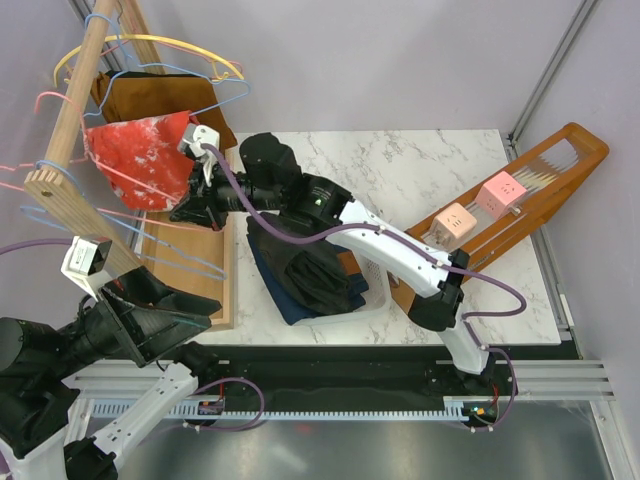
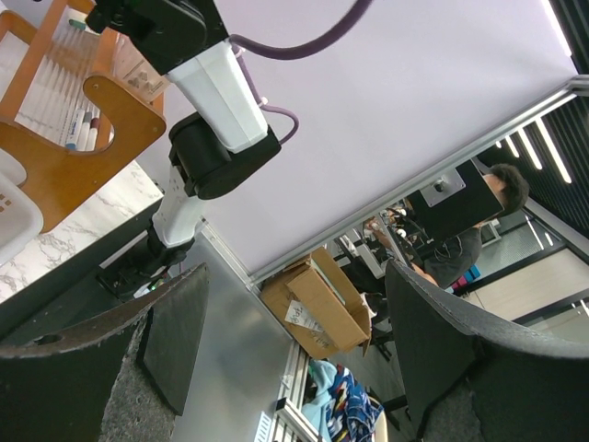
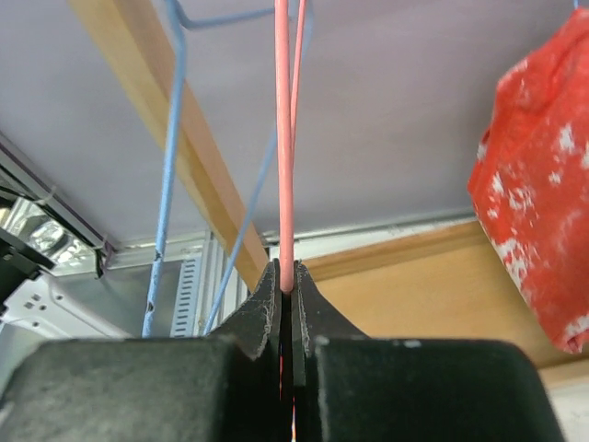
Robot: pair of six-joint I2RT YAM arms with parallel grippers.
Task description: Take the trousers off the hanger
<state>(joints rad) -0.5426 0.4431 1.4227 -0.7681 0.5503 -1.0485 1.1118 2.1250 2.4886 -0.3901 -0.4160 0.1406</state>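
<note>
- Since the trousers point(image 1: 305, 275), 2 folded pairs, 1 dark blue and 1 black, already lie piled in the white basket point(image 1: 378, 288) on the table point(image 1: 420, 160), the step in hand looks like handling a hanger rather than the cloth.
- The right fingers point(image 3: 265, 308) are pinched fully together on the thin pink hanger wire point(image 3: 284, 138), up by the wooden rail point(image 1: 75, 100) of the rack.
- To do it well, move the wire slowly and along its own line. It looks slim and springy, so a sideways tug could twist it out of the pinch.
- A blue hanger point(image 3: 173, 138) hangs just beside it and the red cloth point(image 3: 538, 184) is near, so keep clear of both to avoid snagging.
- The left fingers point(image 2: 175, 341) stand wide apart, holding nothing, high at the near left, free to steady the rack if needed.
</note>
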